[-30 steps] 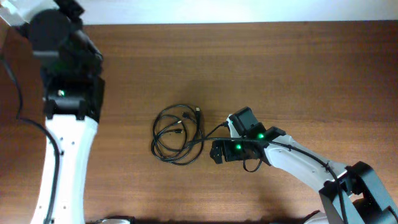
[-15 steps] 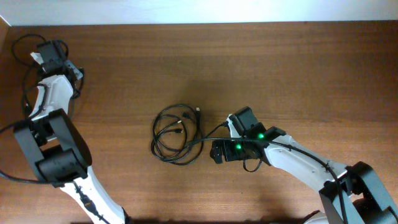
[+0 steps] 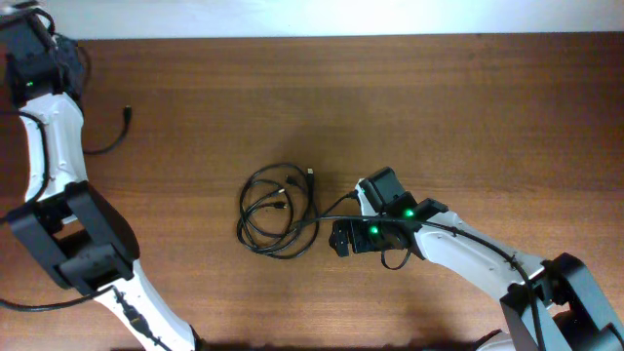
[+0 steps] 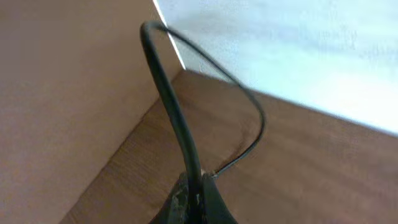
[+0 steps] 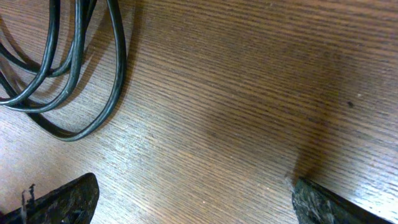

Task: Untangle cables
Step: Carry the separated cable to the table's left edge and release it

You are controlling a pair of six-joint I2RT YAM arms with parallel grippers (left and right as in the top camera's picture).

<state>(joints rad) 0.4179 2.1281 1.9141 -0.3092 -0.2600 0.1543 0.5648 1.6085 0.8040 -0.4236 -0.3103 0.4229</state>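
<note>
The left gripper (image 4: 194, 190) clamps one cable (image 4: 171, 106) (out at ten o'clock), while the right gripper (image 3: 338, 238), jaws apart, sits at three o'clock of the coil (image 3: 276, 211).

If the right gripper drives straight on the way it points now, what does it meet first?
Most likely the table top: the right gripper, jaws open, points at the bare wood beside the cable coil. From the wrist, the loops lie off to one side. Depth unclear.
</note>
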